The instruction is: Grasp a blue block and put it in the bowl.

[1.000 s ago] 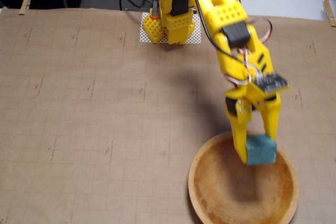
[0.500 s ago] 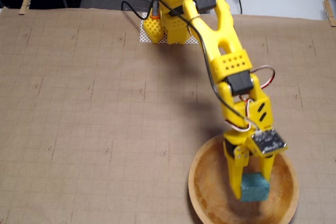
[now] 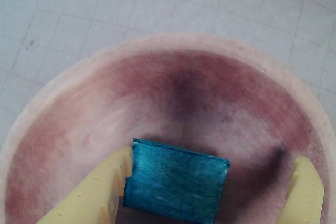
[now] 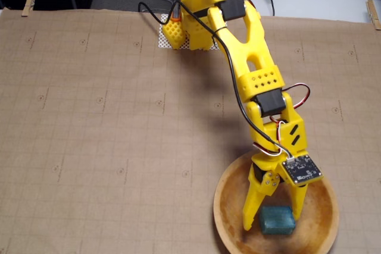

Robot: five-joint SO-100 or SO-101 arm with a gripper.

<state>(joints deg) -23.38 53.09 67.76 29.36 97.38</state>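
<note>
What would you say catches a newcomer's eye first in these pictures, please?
The bright yellow arm reaching from the top of the fixed view down into the wooden bowl at the lower right. Between the open gripper fingers, a blue block sits inside the bowl.

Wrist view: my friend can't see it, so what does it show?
A blue block lies inside the wooden bowl, between the two open yellow fingers. The left finger touches it; the right one stands apart.
</note>
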